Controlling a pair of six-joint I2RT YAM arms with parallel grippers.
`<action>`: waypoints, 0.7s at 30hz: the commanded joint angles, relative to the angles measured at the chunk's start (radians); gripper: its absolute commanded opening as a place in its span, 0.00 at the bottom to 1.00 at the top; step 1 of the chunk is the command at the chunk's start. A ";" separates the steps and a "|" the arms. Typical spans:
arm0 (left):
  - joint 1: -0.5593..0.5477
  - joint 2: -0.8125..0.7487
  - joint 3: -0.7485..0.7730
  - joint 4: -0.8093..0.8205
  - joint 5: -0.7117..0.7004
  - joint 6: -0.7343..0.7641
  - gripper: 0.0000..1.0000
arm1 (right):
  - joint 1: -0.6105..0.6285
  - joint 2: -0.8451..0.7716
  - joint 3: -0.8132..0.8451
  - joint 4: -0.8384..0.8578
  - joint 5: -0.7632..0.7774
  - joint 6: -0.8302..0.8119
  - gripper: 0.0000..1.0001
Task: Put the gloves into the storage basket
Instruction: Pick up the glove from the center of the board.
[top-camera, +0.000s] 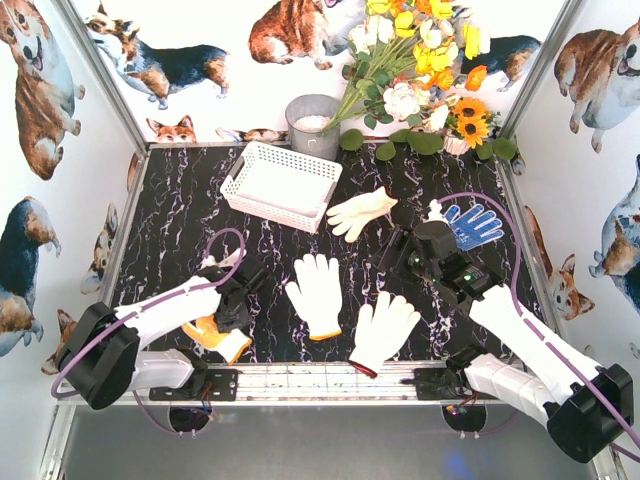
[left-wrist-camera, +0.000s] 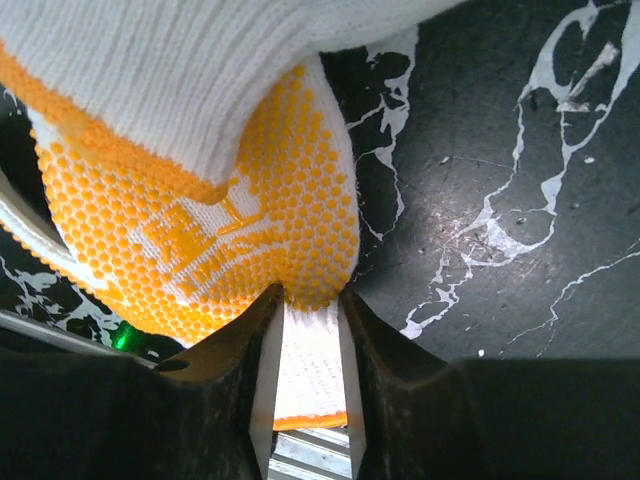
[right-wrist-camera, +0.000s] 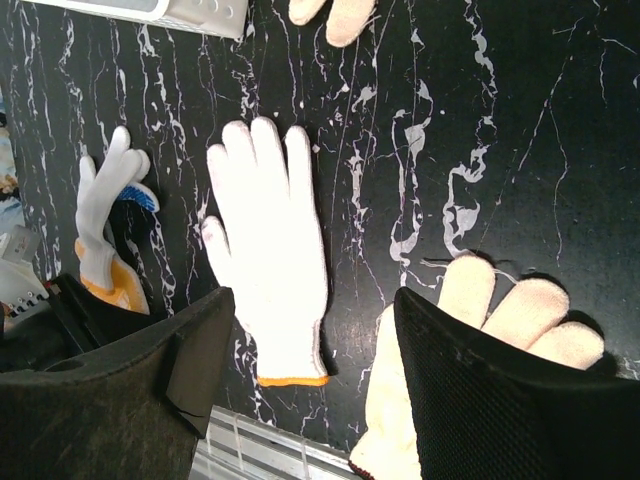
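The white lattice storage basket (top-camera: 275, 185) stands at the back left, with no glove in it. My left gripper (top-camera: 233, 303) is shut on the orange-palmed glove (top-camera: 213, 333) at the near left; in the left wrist view the fingers (left-wrist-camera: 232, 360) pinch the glove (left-wrist-camera: 230, 230) near its cuff. My right gripper (top-camera: 398, 258) is open and empty above the table (right-wrist-camera: 560, 120). Below it lie a white glove with orange cuff (top-camera: 317, 293) (right-wrist-camera: 270, 250) and a white glove with red cuff (top-camera: 383, 330) (right-wrist-camera: 395, 400). A cream glove (top-camera: 362, 212) and the blue-dotted glove (top-camera: 472, 225) lie farther back.
A grey round bucket (top-camera: 312, 122) and a bunch of flowers (top-camera: 420, 70) stand along the back wall. A metal rail (top-camera: 330, 380) runs along the near edge. Corgi-print walls close in the left, right and back. Purple cables loop off both arms.
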 joint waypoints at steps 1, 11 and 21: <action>0.007 0.026 -0.018 0.068 0.015 0.037 0.14 | -0.002 -0.022 -0.012 0.046 -0.002 0.019 0.67; 0.008 -0.101 0.297 -0.121 -0.042 0.135 0.00 | -0.002 -0.013 0.040 0.012 -0.034 0.013 0.67; 0.009 -0.145 0.462 -0.166 0.071 0.253 0.00 | -0.001 -0.009 0.132 -0.087 -0.185 -0.037 0.65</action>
